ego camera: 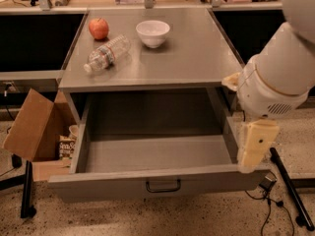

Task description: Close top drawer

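Observation:
The top drawer (147,154) is a wide grey metal drawer under the grey tabletop. It is pulled far out and its inside is empty. Its front panel (98,187) faces me at the bottom, with a small dark bar handle (163,186) at centre. My gripper (256,147) is the cream part hanging below the big white arm housing (278,77) on the right. It hangs at the drawer's front right corner, by the right wall and just over the front panel's right end. No other drawers are in view.
On the tabletop (197,53) are a red apple (98,28), a plastic water bottle (105,54) lying on its side, and a white bowl (153,32). An open cardboard box (34,129) stands left of the drawer. Cables (268,198) and a black leg (290,191) lie on the floor at right.

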Controlling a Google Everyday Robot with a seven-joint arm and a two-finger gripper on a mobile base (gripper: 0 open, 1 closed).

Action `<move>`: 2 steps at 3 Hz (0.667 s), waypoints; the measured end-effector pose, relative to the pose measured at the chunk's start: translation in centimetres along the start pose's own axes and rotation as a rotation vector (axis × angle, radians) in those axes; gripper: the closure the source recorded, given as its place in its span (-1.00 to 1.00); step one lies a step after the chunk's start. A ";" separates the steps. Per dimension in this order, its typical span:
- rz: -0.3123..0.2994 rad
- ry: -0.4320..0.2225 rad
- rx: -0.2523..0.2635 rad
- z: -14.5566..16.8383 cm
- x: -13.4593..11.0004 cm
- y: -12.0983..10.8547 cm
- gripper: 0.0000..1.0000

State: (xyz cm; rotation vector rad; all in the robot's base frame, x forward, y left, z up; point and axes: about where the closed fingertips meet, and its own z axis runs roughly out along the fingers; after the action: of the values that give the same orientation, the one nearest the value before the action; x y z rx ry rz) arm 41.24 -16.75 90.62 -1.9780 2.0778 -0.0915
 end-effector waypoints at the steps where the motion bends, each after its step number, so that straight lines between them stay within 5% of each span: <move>1: -0.055 0.028 -0.046 4.6 -0.5 2.9 -0.70; 2: -0.081 0.056 -0.099 9.4 -0.4 5.9 -0.24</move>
State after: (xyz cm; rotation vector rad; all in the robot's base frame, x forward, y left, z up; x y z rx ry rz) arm 37.77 -14.69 80.27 -2.1412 2.0741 -0.0624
